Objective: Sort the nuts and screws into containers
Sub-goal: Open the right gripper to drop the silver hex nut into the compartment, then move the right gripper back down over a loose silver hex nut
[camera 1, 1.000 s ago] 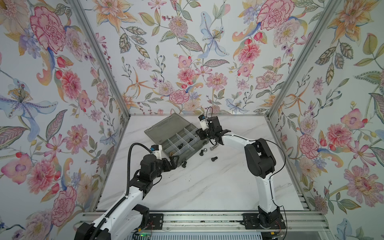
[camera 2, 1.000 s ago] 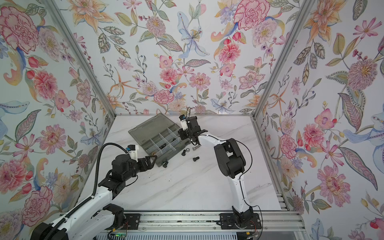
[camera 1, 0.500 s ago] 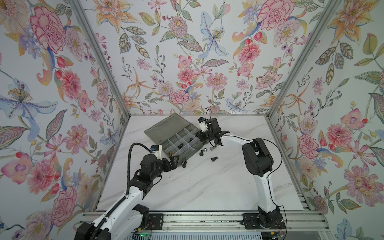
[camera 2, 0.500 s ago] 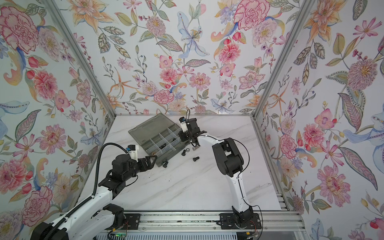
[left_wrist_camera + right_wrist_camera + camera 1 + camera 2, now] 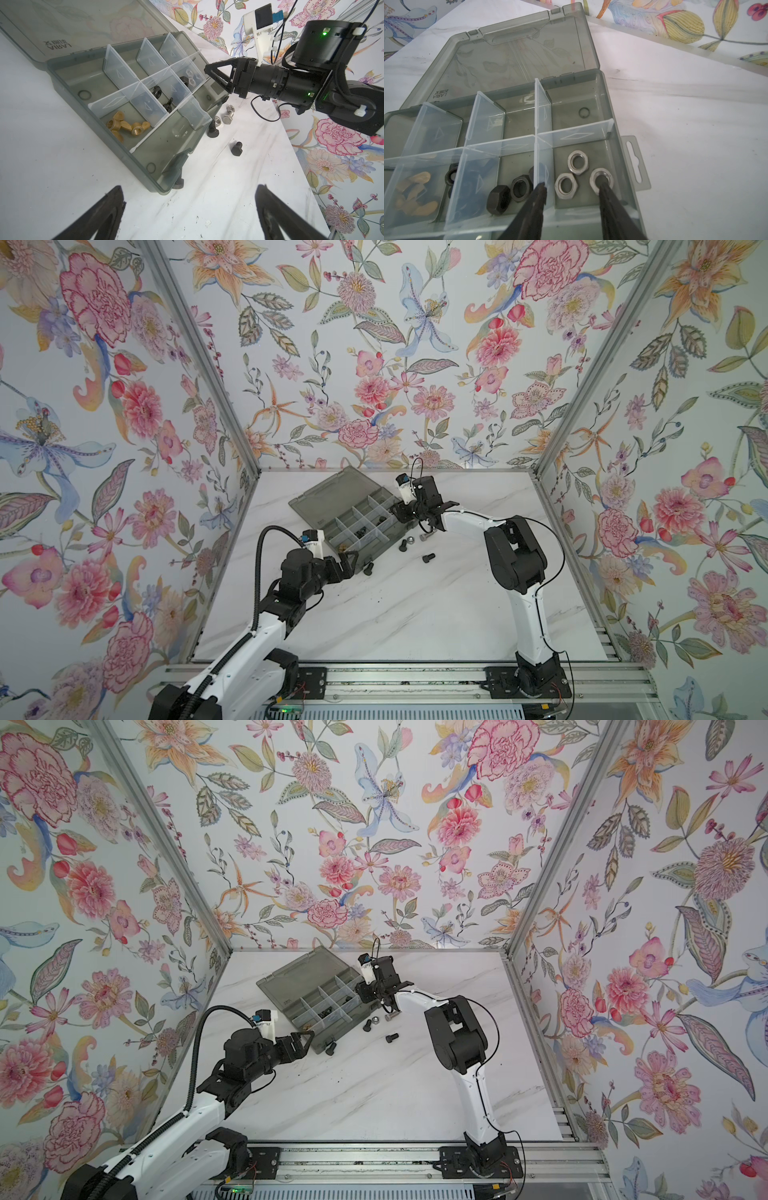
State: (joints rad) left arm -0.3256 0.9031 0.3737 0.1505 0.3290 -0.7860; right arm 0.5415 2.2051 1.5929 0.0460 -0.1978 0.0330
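The right end effector [image 5: 571, 184] stood parted over the silver nuts [image 5: 577, 153], one tip perhaps touching one; the left end effector [image 5: 190, 187] gaped wide, empty.

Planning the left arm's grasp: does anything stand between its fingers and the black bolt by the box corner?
Nothing visible. Bare table lies between the left fingers and the bolt; the box stands close beside it.

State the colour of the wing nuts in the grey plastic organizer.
Brass-gold wing nuts; left wrist view shows best.

Right end effector [image 5: 571, 184] now wider
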